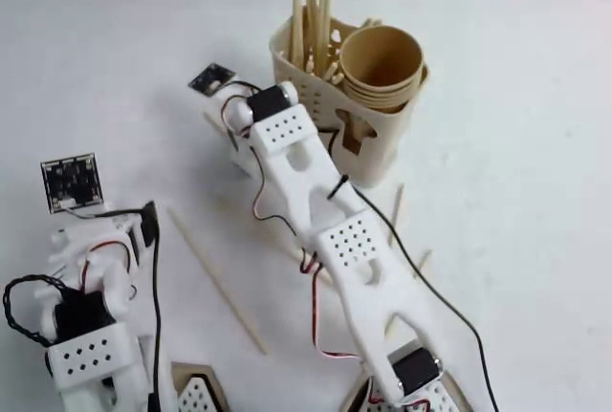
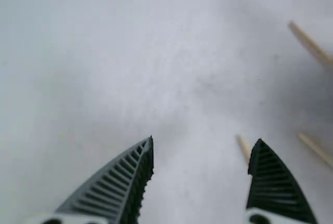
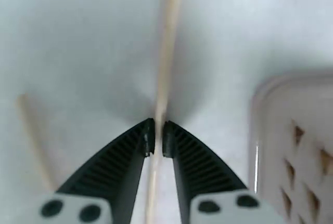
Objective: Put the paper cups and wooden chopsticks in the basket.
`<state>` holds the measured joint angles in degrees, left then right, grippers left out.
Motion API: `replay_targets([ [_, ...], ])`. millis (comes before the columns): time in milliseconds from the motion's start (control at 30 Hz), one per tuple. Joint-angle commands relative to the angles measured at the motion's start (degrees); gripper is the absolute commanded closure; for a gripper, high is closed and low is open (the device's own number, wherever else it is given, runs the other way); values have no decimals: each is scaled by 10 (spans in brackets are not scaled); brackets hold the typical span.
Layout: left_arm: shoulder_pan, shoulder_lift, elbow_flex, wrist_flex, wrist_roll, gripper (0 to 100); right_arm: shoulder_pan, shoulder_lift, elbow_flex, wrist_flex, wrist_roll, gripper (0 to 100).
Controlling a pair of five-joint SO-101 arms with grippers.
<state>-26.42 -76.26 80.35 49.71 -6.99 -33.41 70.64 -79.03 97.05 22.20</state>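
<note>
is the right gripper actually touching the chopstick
Touching. The right wrist view shows the right gripper shut on the chopstick, no gap at either side.

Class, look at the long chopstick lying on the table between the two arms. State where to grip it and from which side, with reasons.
Grip the chopstick near its middle, coming down from above with the jaws across its length. It lies flat on the table, thin and long, so a sideways approach has nothing to pinch; a mid-length hold should keep it level.
</note>
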Motion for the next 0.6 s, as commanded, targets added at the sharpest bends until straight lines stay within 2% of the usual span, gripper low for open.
replay_targets([
  [0,-4,-7,-4,-8,-5,706,5,-7,2,14,11,981],
  [167,-4,-7,-4,-8,-5,706,-9,-12,36,14,35,981],
  [367,-4,-7,-3,-10,-5,706,-23,-63,-18,14,33,981],
  [567,-4,-7,-3,-10,-5,706,-44,-153,-52,14,-13,981],
])
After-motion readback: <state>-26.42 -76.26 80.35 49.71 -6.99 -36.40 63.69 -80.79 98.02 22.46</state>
